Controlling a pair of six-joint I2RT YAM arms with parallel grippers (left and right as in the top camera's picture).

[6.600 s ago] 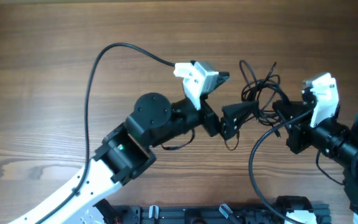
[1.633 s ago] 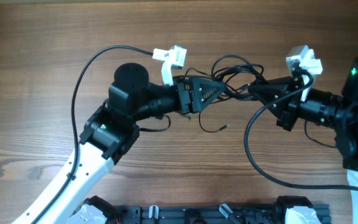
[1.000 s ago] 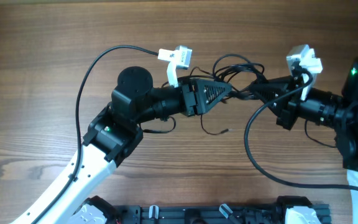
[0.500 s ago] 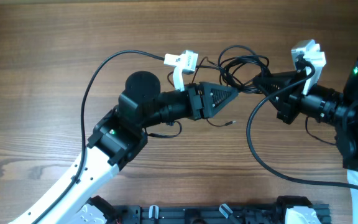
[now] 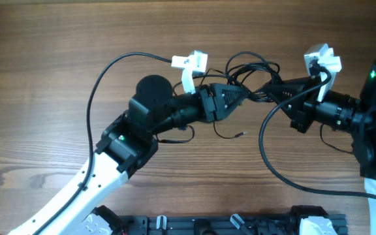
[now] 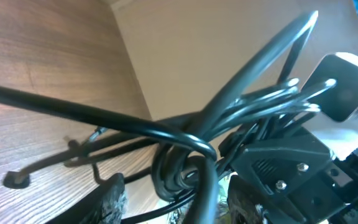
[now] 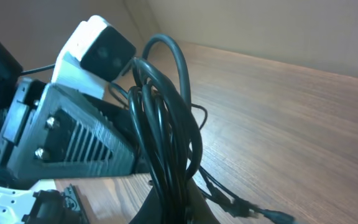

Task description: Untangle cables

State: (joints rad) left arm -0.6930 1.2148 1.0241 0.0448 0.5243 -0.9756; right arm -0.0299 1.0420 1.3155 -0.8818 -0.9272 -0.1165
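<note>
As the cables (image 5: 254, 68) sit in one knotted bundle between the two arms, right of the middle of the table (image 5: 38, 59) and toward its far side, the step in hand seems to be pulling this knot apart. The right gripper (image 5: 270, 92) is closed tight on several strands, which rise out of the pinch as one thick sheaf in its wrist view. The left gripper (image 5: 238, 97) has its tip in the same bundle from the left. Its fingers (image 6: 112, 200) stand apart with a coil of cord between them, and I cannot tell if they press it or only enclose it. One loose end (image 5: 231, 135) runs to the near side, with its small plug hanging in the air.

To do this well, I think the left gripper should take one strand or one loop only, not the whole coil, while the right one serves as an anchor. The pull should go slowly to the left, so that the loops open and do not tighten. If the strands become straight and stiff, it is better to stop and grip at another place. The two grippers are very near each other, so the fingers could collide.
</note>
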